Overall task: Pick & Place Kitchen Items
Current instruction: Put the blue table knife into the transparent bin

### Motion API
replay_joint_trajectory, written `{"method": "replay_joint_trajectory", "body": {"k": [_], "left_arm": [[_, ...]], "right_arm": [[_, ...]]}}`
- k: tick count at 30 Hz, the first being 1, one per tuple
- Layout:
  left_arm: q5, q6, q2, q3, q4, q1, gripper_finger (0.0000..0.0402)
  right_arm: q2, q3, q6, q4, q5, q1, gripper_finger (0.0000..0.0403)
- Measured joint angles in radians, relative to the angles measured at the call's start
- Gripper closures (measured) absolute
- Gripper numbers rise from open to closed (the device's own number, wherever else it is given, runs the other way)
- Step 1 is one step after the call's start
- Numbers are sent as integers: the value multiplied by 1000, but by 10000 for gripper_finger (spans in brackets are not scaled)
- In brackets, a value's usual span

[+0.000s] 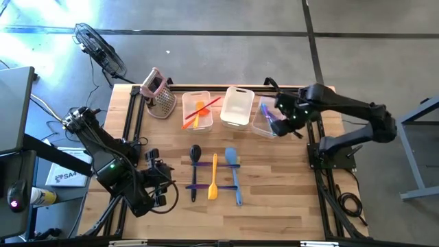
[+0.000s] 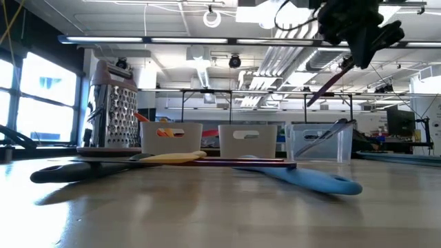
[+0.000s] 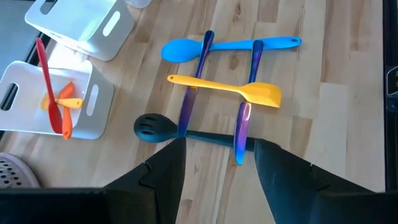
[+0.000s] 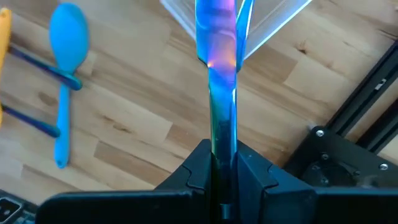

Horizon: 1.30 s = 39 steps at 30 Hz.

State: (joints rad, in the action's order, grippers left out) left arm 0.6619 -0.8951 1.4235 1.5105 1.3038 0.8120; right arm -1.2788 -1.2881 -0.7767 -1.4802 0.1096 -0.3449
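Gripping a slim iridescent purple metal utensil (image 4: pixel 222 74) between clenched fingers, the right gripper (image 1: pixel 280 118) hung above the rightmost clear rectangular plastic bin (image 1: pixel 260 126) at the far right of the wooden table (image 1: pixel 281 192). The left gripper (image 1: pixel 163 186) waited over the near left of the table, its fingers (image 3: pixel 163 174) parted and grasping nothing. At mid-table lay a dark slotted spoon (image 1: pixel 195 157), a yellow spatula (image 1: pixel 213 180) and a blue spoon (image 1: pixel 233 168), side by side across two thin purple utensils (image 3: pixel 189 93). Orange and red utensils (image 1: pixel 199 112) rested in the left bin (image 1: pixel 195 125). A metal box grater with a pink handle (image 1: pixel 158 94) stood left of the bins.
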Motion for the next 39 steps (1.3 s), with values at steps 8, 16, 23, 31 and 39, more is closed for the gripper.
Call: {"method": "replay_joint_trajectory", "body": {"k": [8, 16, 23, 31, 39], "left_arm": [[-5, -3, 0, 0, 23, 0, 218], [-24, -45, 0, 0, 82, 0, 218], [-41, -76, 0, 0, 121, 0, 218], [-22, -90, 0, 0, 154, 0, 218], [39, -89, 0, 0, 173, 0, 218]], "right_arm": [[-144, 0, 117, 2, 33, -82, 371], [-296, 0, 191, 22, 52, -119, 371], [-384, 1, 252, 49, 50, -168, 371], [-399, 1, 268, 136, 46, -227, 371], [-399, 1, 280, 161, -24, -273, 371]]}}
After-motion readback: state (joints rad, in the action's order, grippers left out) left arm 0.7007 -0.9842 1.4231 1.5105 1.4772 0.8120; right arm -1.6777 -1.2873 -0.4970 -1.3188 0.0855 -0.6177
